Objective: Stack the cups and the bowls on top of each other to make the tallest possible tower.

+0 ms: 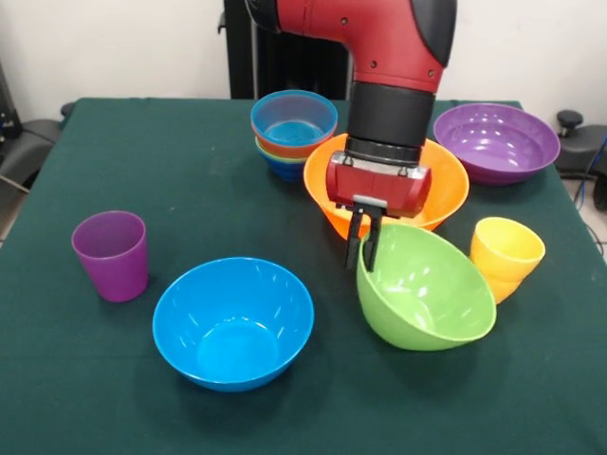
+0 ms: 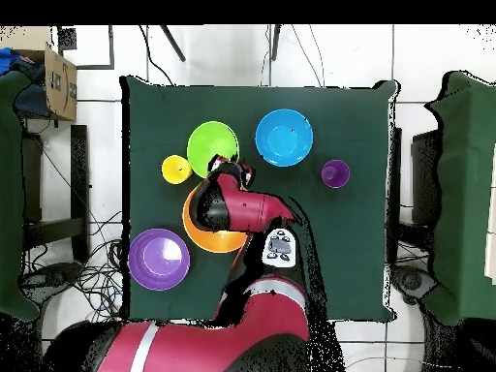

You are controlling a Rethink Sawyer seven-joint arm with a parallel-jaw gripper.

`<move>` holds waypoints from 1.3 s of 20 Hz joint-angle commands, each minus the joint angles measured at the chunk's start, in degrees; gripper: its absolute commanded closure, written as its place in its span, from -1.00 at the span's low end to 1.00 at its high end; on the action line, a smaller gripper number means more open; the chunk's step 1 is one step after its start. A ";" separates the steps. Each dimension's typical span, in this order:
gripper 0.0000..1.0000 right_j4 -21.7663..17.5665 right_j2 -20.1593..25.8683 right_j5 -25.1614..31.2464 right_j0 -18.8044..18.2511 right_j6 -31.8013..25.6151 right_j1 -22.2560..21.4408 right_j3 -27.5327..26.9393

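Gripper (image 1: 364, 254), front view: fingers pinched on the far-left rim of the large green bowl (image 1: 427, 289), which tilts, leaning toward the yellow cup (image 1: 505, 254). Lifting it straight up before carrying should spare the large orange bowl (image 1: 446, 194) behind. Overhead view: the green bowl (image 2: 211, 145) sits between yellow cup (image 2: 175, 169) and blue bowl (image 2: 284, 137).

Open cloth lies between purple cup (image 1: 111, 254) and blue bowl (image 1: 233, 322); bowls crowd elsewhere.
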 commanded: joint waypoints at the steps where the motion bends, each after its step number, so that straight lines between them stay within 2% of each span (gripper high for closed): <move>1: 1.00 -1.55 8.38 5.26 -0.50 6.10 -2.87 3.41; 8: 1.00 -1.35 8.60 8.74 -1.03 4.92 -7.00 5.57; 13: 1.00 -0.96 10.02 9.68 -2.11 4.67 -7.91 5.38; 19: 1.00 0.11 9.86 16.51 -2.28 3.25 -12.00 5.68; 26: 1.00 -0.91 12.17 20.83 -5.65 1.87 -17.75 10.48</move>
